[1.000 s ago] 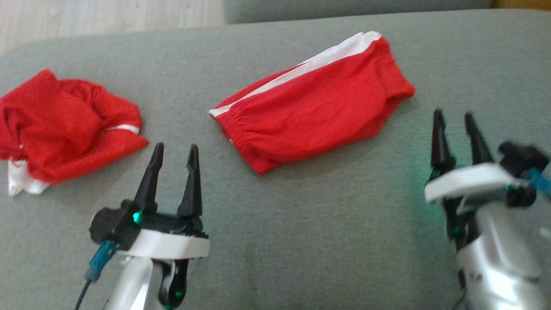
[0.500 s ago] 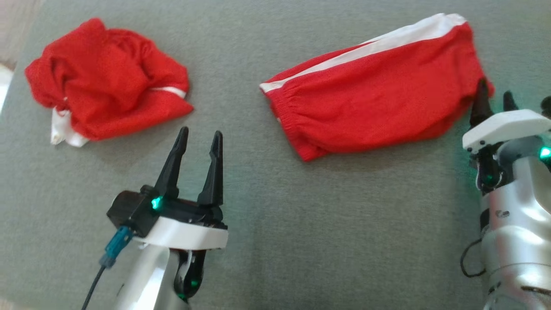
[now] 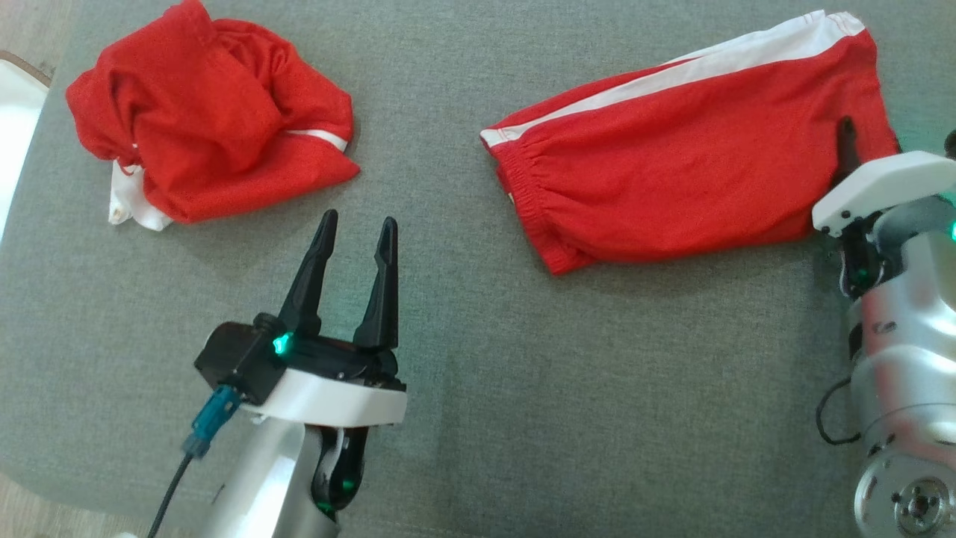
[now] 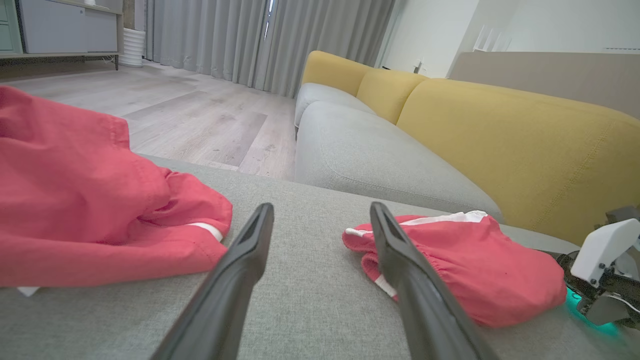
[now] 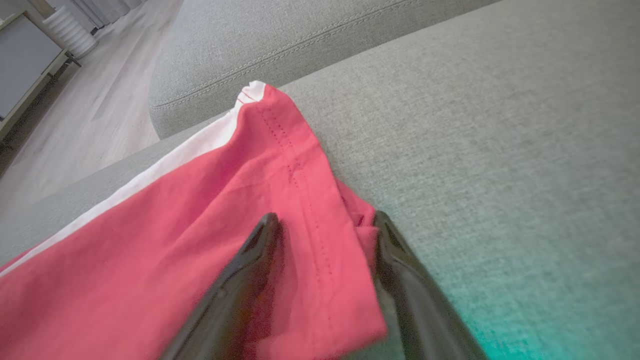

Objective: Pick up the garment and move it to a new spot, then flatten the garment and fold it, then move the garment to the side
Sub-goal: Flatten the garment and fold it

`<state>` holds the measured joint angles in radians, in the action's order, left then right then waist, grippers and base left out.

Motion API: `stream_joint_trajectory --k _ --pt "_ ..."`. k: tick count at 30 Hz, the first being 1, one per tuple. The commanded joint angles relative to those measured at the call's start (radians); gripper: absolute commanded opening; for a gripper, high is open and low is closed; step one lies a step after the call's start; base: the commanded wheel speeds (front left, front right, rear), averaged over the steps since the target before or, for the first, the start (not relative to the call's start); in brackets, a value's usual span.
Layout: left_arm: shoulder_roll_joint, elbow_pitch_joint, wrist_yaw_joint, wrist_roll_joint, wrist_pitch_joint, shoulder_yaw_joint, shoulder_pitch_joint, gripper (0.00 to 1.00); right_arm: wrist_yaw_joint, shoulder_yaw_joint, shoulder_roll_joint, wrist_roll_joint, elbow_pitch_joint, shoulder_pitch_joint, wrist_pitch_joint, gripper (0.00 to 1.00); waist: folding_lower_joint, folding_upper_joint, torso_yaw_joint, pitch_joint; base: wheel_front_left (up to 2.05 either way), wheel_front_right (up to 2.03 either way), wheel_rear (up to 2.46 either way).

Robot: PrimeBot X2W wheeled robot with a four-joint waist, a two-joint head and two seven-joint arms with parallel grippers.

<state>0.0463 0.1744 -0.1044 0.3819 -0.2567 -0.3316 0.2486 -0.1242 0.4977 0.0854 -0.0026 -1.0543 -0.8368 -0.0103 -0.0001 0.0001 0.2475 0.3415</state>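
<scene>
Garment (image 3: 694, 179): red shorts, folded flat, white stripe along the far edge, lying right of centre on the grey cushion (image 3: 523, 373). Long axis runs left to right, the right end angled farther; elastic waistband at left, hem at right. Right end effector (image 5: 325, 220) is spread wide, straddling the hem. Left end effector (image 3: 357, 224) is wide and empty, near the crumpled red garment (image 3: 209, 127) at far left.

matt red cloth garment (image 3: 694, 187), coarse grey woven cushion (image 3: 523, 388), seemingly glossy plastic fingers (image 5: 415, 300).
</scene>
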Motion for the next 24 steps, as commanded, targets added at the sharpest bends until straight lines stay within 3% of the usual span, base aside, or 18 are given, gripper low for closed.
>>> stream_joint_trajectory --k 1,12,24 --pt "0.004 -0.034 0.005 0.007 -0.005 0.022 0.037 1.0 -0.007 -0.025 -0.028 -0.013 -0.033 -0.001 -0.01 0.0 0.0001 -0.0001 -0.001 0.004 0.0 0.0 0.0" --pt "0.004 -0.023 0.007 0.004 -0.005 0.028 0.044 1.0 -0.007 -0.084 -0.015 -0.015 -0.046 -0.023 0.149 0.0 0.0001 -0.0001 -0.043 -0.015 0.0 0.0 0.0" --pt "0.004 -0.044 -0.004 -0.014 -0.005 0.062 0.002 1.0 -0.007 -0.033 -0.01 0.094 0.053 0.111 0.244 0.0 0.0001 -0.0001 -0.158 -0.099 0.0 0.0 0.0"
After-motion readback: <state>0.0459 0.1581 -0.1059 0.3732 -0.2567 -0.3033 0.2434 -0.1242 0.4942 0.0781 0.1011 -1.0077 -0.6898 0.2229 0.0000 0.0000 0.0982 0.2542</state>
